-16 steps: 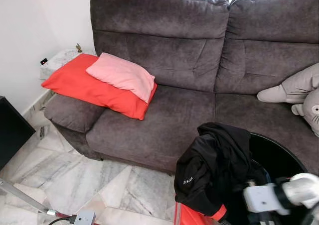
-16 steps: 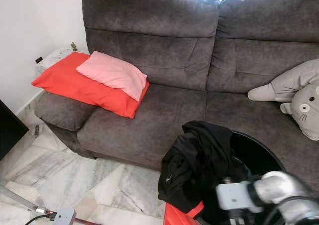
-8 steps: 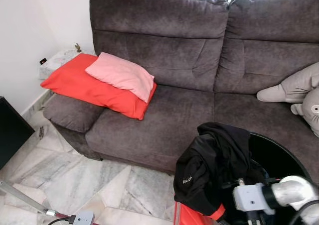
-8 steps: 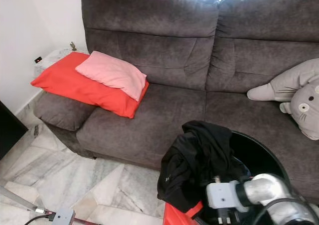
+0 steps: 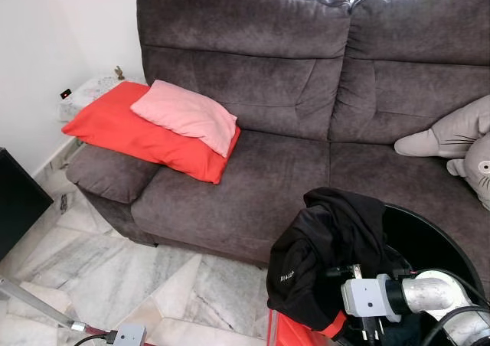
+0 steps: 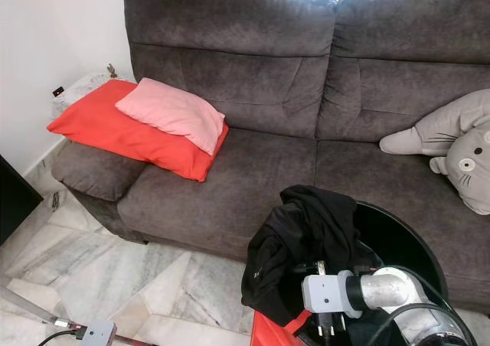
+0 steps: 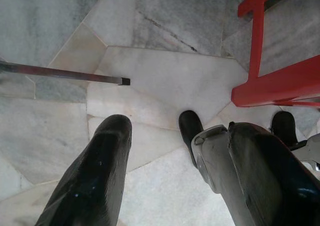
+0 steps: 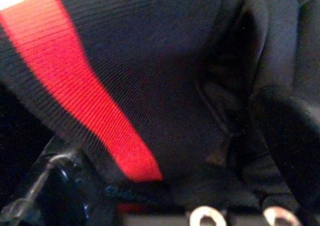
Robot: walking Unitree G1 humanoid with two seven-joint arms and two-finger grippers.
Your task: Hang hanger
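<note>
One floppy black jacket with red trim (image 5: 329, 254) at 5 o'clock; right gripper's (image 8: 280, 136) grip unclear (left gripper (image 7: 175, 171) parted, idle).

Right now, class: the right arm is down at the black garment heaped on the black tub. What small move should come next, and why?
Probably ease the right gripper a little deeper into the black jacket and feel for the hanger. The wrist view is pressed against dark knit with a red stripe, and no hanger can be made out, so closing now would likely catch cloth alone. The left gripper hangs open over the marble floor.
</note>
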